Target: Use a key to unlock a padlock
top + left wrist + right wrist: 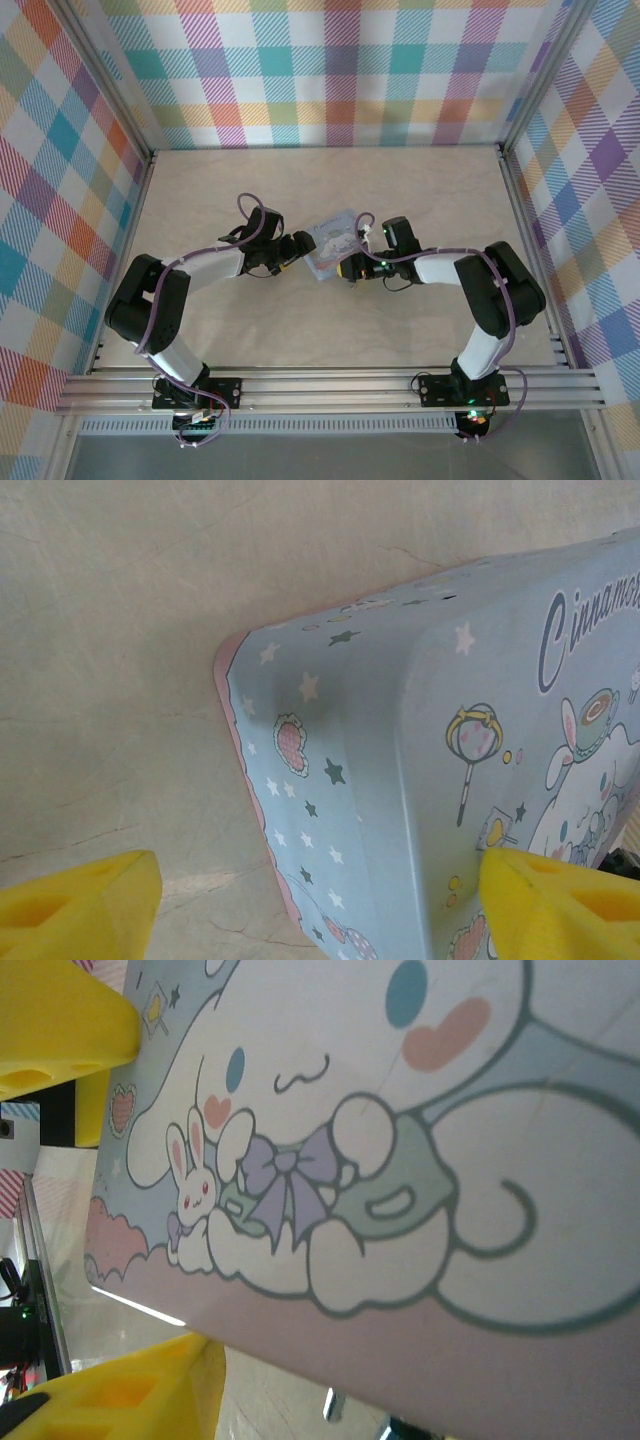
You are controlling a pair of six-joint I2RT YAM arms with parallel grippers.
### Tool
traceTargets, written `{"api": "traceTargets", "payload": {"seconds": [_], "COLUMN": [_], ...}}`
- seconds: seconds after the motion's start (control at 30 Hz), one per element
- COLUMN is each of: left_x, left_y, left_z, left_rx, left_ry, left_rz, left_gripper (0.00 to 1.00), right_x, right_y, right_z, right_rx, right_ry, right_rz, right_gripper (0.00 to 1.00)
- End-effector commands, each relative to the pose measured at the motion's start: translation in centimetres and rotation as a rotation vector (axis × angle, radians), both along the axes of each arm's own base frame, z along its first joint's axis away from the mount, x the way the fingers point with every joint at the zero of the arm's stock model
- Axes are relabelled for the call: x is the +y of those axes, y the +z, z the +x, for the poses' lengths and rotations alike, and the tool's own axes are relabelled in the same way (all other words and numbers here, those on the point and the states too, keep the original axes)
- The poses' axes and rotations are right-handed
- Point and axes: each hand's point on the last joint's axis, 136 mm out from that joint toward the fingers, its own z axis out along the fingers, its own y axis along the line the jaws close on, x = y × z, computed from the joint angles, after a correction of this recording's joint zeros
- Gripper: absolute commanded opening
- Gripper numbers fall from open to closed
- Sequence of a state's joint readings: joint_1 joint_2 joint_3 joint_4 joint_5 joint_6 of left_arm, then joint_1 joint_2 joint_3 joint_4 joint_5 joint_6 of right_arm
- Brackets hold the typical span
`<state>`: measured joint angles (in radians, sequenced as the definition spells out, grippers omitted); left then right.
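The pale blue cartoon-printed tin box lies mid-table between both arms. Under its pink lower edge peeks the padlock, a thin silvery shackle stub with a sliver of dark teal body beside it. The key is hidden. My left gripper stands open astride the tin's corner. One of its yellow fingers is over the lid, and the other is clear of the tin above bare table. My right gripper has its jaws apart around a neighbouring corner, one yellow finger above the lid, one below the edge.
A beige tabletop is enclosed by plaid walls on three sides. Aluminium rails run along the near edge where both arm bases are bolted. Both arms reach inward and meet at the tin.
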<state>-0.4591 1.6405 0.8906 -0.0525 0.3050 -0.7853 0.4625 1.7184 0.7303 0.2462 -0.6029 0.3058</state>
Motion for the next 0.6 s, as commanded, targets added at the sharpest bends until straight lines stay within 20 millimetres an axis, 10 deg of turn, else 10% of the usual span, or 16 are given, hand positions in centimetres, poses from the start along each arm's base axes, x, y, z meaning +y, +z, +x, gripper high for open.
{"api": "traceTargets", "payload": {"seconds": [0.0,0.57], "left_x": [1.21,1.31], "left_y": [-1.09,-1.25], "left_z": [-0.62,-0.77], "left_rx": [0.047,0.051], "left_ry": [0.021,0.022], "left_rz": [0.049,0.053], "left_gripper": [0.82,0.82], "right_x": [0.24,-0.03], "right_y": [1.15,1.17], "right_z": [-0.6,-0.75], "right_rx": [-0.033,-0.042], "right_ry": [0.022,0.013], "right_rz": [0.029,0.02], "right_gripper": [0.53,0.39]}}
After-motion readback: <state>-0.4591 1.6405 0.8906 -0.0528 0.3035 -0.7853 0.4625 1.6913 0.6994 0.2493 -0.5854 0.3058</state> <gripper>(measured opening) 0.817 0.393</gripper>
